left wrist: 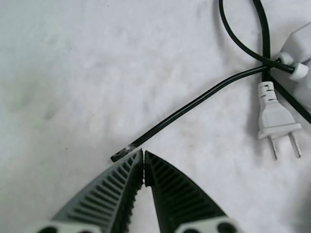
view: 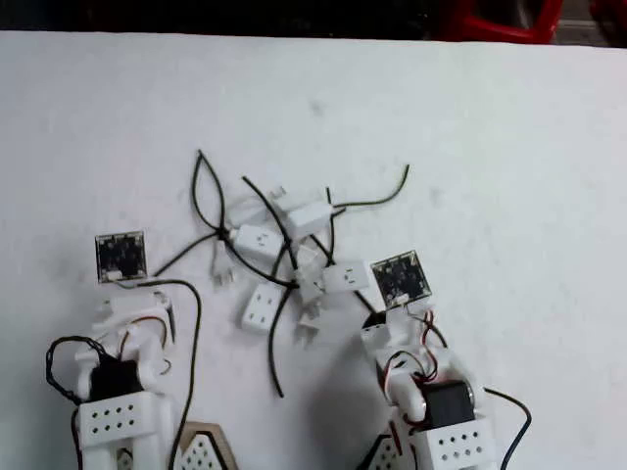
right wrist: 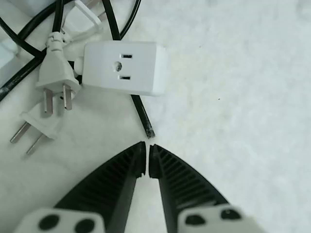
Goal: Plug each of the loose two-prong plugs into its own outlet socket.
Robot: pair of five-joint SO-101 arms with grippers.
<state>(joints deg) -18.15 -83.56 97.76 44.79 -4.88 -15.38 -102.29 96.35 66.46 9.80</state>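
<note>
Several white outlet sockets and white two-prong plugs on black cables lie tangled at the table's middle, among them a socket (view: 262, 305) and a plug (view: 223, 266). My left gripper (left wrist: 144, 153) is shut and empty, its tips just short of a black cable's cut end (left wrist: 115, 157). A loose plug (left wrist: 277, 119) lies farther off, prongs bare. My right gripper (right wrist: 146, 145) is shut on nothing, close to a socket (right wrist: 124, 68) lying face up. Two loose plugs (right wrist: 56, 73) (right wrist: 36, 124) rest beside that socket. Both arms stand at the near edge, the left arm (view: 122, 323) and the right arm (view: 421, 372).
The white table (view: 509, 147) has bare room to the left, right and far side of the tangle. Loose black cable ends (view: 279, 392) stick out toward the arms. A red object (view: 500, 18) sits beyond the far edge.
</note>
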